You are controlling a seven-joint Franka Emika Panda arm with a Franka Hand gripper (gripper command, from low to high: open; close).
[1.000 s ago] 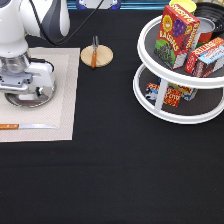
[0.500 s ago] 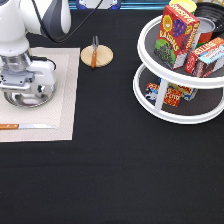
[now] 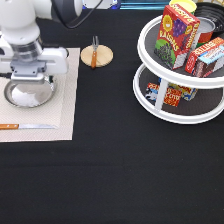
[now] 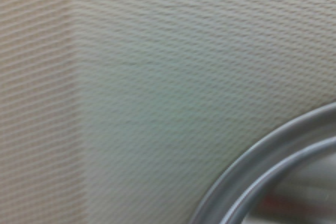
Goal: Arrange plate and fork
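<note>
At the frame's left, the plate (image 3: 27, 95) (image 4: 277, 175) was seen lying on the placemat (image 3: 65, 100), the gripper (image 3: 31, 82) hanging directly over it; its fingers were open. Farther right, the fork (image 3: 94, 50) rested across the coaster (image 3: 102, 56).

I'm seeing the shiny silver plate (image 3: 27, 95) lying flat on the placemat, and the wooden-handled fork (image 3: 94, 51) resting across the coaster.
</note>
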